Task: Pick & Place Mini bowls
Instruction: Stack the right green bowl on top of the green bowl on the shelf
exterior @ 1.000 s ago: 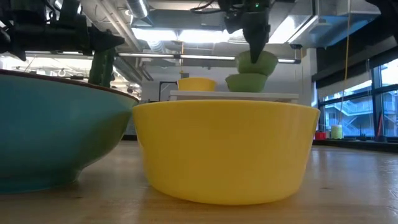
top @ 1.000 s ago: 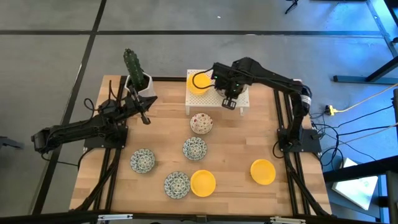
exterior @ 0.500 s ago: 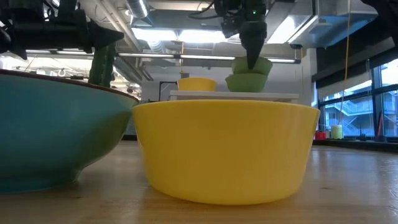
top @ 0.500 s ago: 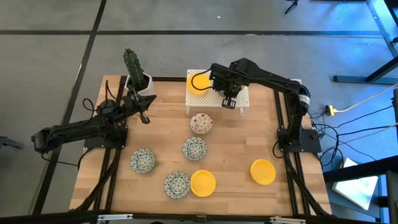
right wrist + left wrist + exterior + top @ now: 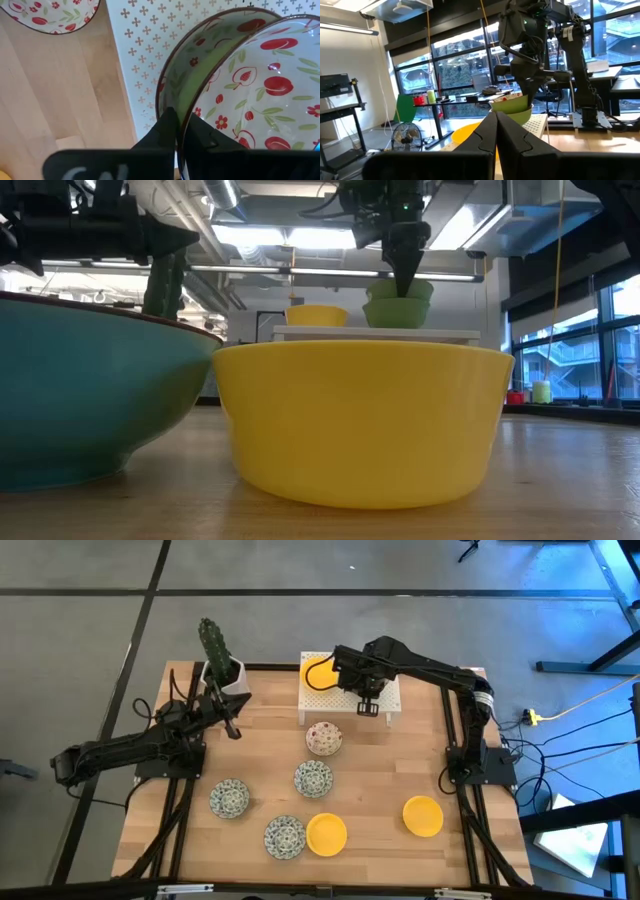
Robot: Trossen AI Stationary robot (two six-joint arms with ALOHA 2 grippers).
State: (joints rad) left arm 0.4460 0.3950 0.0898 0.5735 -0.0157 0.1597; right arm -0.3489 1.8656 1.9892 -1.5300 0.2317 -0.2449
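Right tool (image 5: 176, 131) pinched on the rim of a cream ceramic mini bowl with red floral pattern (image 5: 260, 85), nested into a matching bowl on the white perforated rack (image 5: 345, 700), presumably for stacking. Left tool (image 5: 236, 732) shut, empty, parked over the wooden bench (image 5: 380, 790).

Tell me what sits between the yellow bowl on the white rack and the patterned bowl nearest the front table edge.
In the high view, two bowls: the floral bowl, then a blue-green bowl, between yellow bowl and front bowl.
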